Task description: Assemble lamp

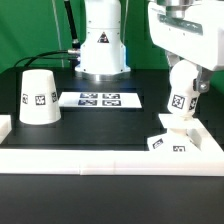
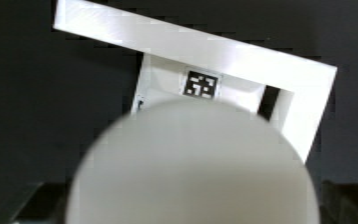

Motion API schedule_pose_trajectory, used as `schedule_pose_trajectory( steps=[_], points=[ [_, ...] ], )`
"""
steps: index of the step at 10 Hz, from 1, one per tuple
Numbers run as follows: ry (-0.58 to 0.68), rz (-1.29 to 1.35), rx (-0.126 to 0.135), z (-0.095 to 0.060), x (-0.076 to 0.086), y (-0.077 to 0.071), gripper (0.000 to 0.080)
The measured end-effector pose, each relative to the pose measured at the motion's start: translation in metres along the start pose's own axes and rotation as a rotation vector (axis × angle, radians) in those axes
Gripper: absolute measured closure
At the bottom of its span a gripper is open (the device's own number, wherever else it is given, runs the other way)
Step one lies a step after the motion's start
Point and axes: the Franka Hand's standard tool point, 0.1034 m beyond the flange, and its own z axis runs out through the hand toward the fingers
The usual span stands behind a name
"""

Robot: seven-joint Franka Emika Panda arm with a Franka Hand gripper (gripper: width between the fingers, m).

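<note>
Bulb, exterior view: the bulb (image 1: 181,101) is on the exterior view's right, up off the black counter (image 1: 100,125). Its tag faces us.
Pincer, exterior view: the pincer (image 1: 187,76) reaches down from above. It looks open around the top part of the bulb, not holding it.
Base, exterior view: the base (image 1: 170,142) lies right under the bulb, next to the white rim (image 1: 100,158) at the front of the counter.
Which way: the bulb's long line runs up and down and leans a little. Its low end points at the base. I cannot tell if the two touch.
Shade, exterior view: the shade (image 1: 38,97) stands well apart on the exterior view's left, wide end down. The marker board (image 1: 98,99) lies between it and the bulb.
Bulb, wrist view: the round head of the bulb (image 2: 194,165) is big and blurry, very close to the camera.
Base, wrist view: the base (image 2: 167,80) shows past the bulb, with one tag in sight.
Pincer, wrist view: the fingers do not show clearly.
Next move, my guess: go straight down so the bulb's low end fits into the base. A lean could make it miss.
</note>
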Motion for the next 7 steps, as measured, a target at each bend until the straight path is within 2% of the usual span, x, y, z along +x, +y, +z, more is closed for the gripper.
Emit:
schedule_pose_trajectory(
  steps=[2, 7],
  points=[
    [0.0, -0.072, -0.005, 0.0011, -0.0002, 0.0009, 0.0101],
    [0.002, -0.702, -0.051, 0.0029, -0.0046, 0.0055, 0.0101]
  ],
)
